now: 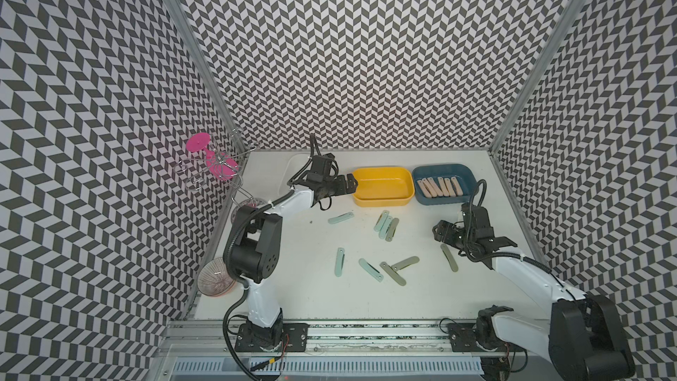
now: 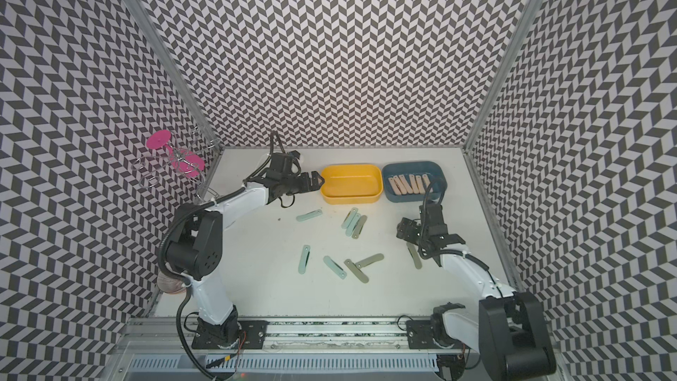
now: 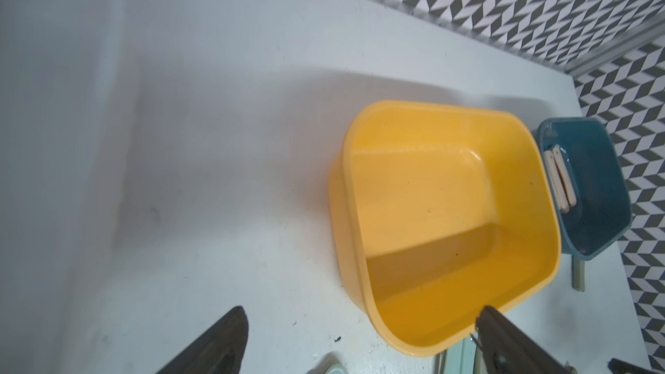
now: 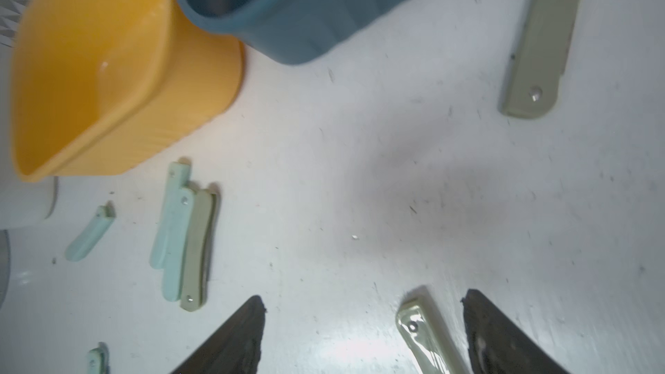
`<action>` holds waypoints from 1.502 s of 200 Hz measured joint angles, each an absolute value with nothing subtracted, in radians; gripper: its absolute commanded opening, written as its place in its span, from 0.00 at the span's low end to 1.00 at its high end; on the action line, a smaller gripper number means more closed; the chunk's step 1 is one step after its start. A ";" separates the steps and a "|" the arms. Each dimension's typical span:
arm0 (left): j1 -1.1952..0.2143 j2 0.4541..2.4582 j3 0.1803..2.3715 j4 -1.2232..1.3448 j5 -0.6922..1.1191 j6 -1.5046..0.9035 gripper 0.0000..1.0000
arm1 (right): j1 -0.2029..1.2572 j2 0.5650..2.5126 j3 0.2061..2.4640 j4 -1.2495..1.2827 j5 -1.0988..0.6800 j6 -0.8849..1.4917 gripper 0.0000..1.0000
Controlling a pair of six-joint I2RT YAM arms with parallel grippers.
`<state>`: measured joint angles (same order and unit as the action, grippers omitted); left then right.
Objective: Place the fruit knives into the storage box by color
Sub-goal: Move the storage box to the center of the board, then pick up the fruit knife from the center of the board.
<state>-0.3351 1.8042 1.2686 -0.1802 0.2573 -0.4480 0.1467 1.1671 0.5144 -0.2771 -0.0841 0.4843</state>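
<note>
Right arm (image 1: 520,269): comes in from the front rail (image 1: 366,339), with its wrist low over the table (image 1: 293,295), front-right of the yellow box (image 1: 383,201).
Table: white; the yellow box stands near its back edge.
Left arm (image 1: 293,201): stretched toward the yellow box's left end.
Yellow box: long side facing the front.
Blue box (image 1: 441,201): just beside the yellow box's right end, in line with it.
Left gripper (image 3: 361,307): fingers spread wide with nothing between them. One finger (image 3: 511,347) is at the yellow box's left-end rim; contact cannot be told.
Right gripper (image 4: 362,295): fingers spread wide, gripping nothing. In the right wrist view the end of a grey-green knife (image 4: 426,332) lies between them, close to one finger; touch cannot be told.
Pink knives (image 1: 439,186): a row inside the blue box, right of the yellow box.
Mint knives (image 1: 340,262): five loose on the table in front of the yellow box, two of them side by side.
Grey-green knives (image 1: 404,262): four in the top views, all in front of the yellow box. One lies against the mint pair, two meet at their ends, and one lies front-right by the right arm.
</note>
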 measured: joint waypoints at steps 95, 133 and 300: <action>-0.364 1.480 1.018 -0.157 0.346 -0.488 1.00 | 0.141 1.140 0.435 -0.313 -0.115 0.558 0.81; -0.395 1.420 0.984 -0.153 0.379 -0.497 1.00 | 0.161 1.089 0.391 -0.283 -0.197 0.581 0.79; -0.498 1.385 0.894 -0.088 0.429 -0.545 1.00 | 0.464 1.067 0.394 -0.385 0.077 0.759 0.63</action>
